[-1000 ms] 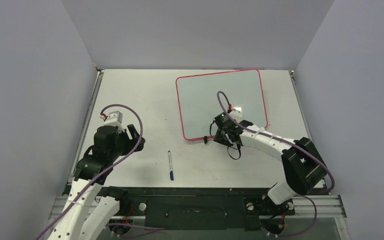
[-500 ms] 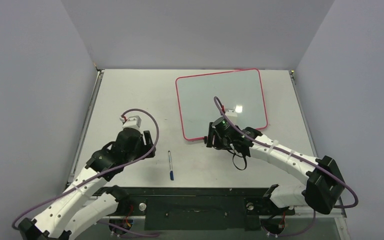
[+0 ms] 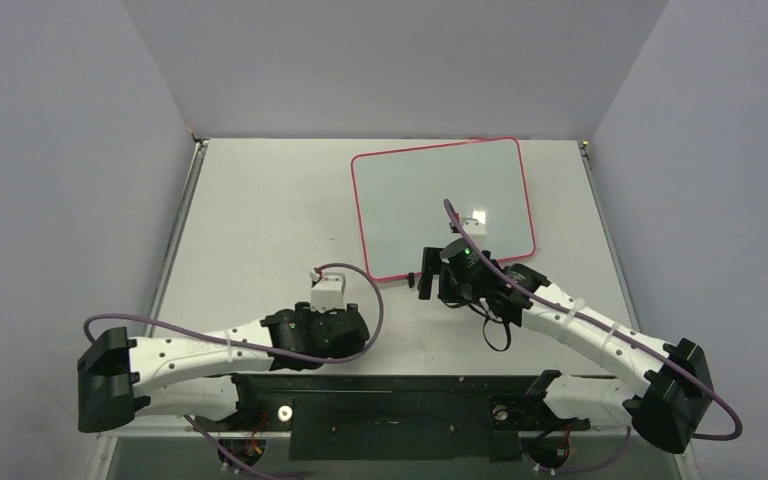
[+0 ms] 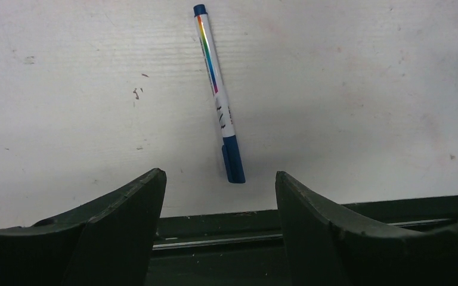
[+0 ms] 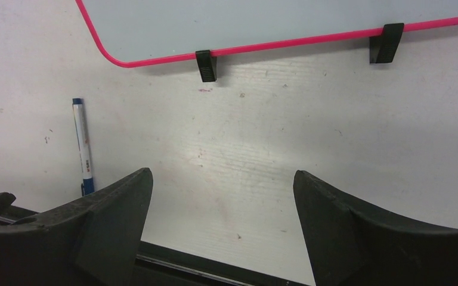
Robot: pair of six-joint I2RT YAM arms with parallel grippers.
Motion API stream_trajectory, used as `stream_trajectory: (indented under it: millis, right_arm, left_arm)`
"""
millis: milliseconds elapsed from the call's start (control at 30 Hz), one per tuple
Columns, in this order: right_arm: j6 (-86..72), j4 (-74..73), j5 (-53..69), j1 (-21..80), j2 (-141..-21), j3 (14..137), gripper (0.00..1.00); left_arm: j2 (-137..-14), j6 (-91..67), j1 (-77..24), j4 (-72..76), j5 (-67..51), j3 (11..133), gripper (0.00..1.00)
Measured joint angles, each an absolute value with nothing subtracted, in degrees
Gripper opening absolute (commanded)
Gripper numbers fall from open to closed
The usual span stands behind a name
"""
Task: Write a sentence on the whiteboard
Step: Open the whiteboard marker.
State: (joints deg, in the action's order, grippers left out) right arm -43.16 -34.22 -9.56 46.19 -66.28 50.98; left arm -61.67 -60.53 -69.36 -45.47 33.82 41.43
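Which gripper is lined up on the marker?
The left gripper: the marker lies just ahead between its open fingers. The right gripper faces the whiteboard's near edge instead.

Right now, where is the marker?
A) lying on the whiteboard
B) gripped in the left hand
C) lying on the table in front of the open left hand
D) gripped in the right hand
C: in the left wrist view the marker lies flat on the table just beyond the left hand, which is open and empty.
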Motion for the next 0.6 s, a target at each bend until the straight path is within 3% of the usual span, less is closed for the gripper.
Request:
stream_trajectory:
  millis: [300,600]
  right_arm:
    - [-41.5,-35.5,-9.5,46.2,-62.5,48.8,0.84]
    - [-40.5,-36.5,-9.5,46.2,-62.1,48.7,0.84]
  left_arm:
    - [-73.1,-70.1,-75.0,-45.9,36.7,42.5,0.56]
    - [-74.4,-73.5,-75.3,-42.5,36.1,39.6,0.45]
